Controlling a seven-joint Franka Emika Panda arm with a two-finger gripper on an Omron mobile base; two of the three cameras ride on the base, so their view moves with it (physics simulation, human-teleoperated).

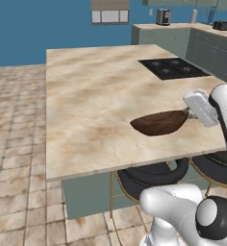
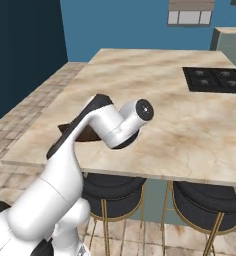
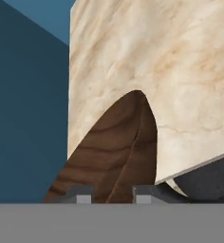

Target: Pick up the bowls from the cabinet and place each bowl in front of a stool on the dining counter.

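Observation:
One dark brown wooden bowl [image 1: 158,122] hangs tilted low over the dining counter [image 1: 96,105], near its front edge. I cannot tell whether it touches the marble. My gripper [image 1: 186,113] is shut on the bowl's right rim. In the hand view the bowl [image 3: 109,152] runs up from between my fingertips, gripper [image 3: 111,194], over the marble. In the right base view my arm hides most of the bowl [image 2: 92,136]. A black stool [image 1: 151,175] stands under the counter edge just below the bowl, and another stool [image 1: 216,166] stands to its right.
A black cooktop [image 1: 173,68] is inset at the far right of the counter. A narrower worktop at the back right carries a toaster [image 1: 222,25] and a dark appliance [image 1: 163,17]. Tiled floor lies to the left.

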